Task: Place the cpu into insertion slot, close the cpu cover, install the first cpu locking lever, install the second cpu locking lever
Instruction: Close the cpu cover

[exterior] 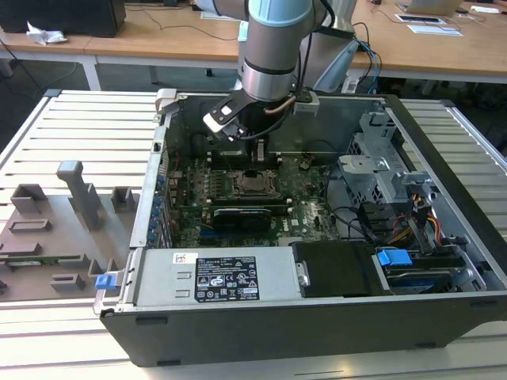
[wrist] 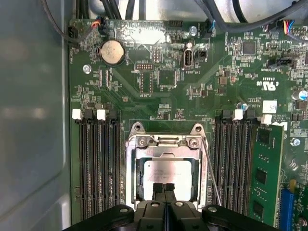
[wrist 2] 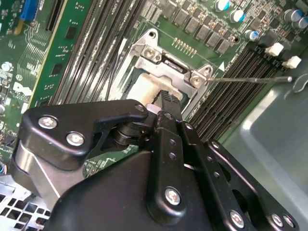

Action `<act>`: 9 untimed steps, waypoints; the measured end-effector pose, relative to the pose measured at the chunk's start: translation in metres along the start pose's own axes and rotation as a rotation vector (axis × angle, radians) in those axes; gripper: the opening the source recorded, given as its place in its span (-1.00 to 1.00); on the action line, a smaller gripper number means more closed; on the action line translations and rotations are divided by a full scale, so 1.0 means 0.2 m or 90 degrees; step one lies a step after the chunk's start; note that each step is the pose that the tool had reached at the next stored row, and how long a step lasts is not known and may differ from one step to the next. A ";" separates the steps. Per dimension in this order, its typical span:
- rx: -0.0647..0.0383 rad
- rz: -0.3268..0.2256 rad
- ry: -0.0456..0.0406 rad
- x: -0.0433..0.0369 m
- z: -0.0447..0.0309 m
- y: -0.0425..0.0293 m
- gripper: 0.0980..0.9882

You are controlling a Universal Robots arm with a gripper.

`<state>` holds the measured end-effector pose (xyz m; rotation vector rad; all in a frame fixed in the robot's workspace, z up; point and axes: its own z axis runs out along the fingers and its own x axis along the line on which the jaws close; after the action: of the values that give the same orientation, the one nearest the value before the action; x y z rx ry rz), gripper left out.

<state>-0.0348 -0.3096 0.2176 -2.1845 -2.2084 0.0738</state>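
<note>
The cpu [wrist: 166,172] lies in the insertion slot [wrist: 130,159] with its silver top showing. Over it the cpu cover [wrist: 166,152] lies flat, its frame around the chip. My gripper [wrist: 163,188] hangs right above the chip, its black fingertips [wrist: 158,190] pressed together with nothing between them. In the second wrist view a fingertip [wrist 2: 166,98] reaches down to the cpu cover [wrist 2: 166,72] beside the pale cpu [wrist 2: 143,89]. One thin locking lever [wrist: 211,173] angles away from the socket; its rod [wrist 2: 250,79] juts out over the memory slots. The gripper [exterior: 259,150] hovers above the slot [exterior: 255,184] in the exterior view.
Black memory slots [wrist: 98,163] flank the socket on both sides, and a green card [wrist: 267,173] stands beside them. The open case [exterior: 150,206] walls in the board, with a power supply [exterior: 214,277] at the front, a drive cage [exterior: 380,166] and cables. Grey fixtures [exterior: 75,198] sit outside.
</note>
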 end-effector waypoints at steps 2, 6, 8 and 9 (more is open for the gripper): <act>0.000 0.000 0.0000 0.000 0.011 -0.016 -0.98; 0.000 0.000 0.0000 0.001 0.028 -0.050 -0.98; 0.000 0.000 0.0000 0.001 0.038 -0.070 -0.98; 0.000 0.000 0.0000 0.001 0.046 -0.086 -0.98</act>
<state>-0.0526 -0.3097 0.2095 -2.1843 -2.2086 0.0739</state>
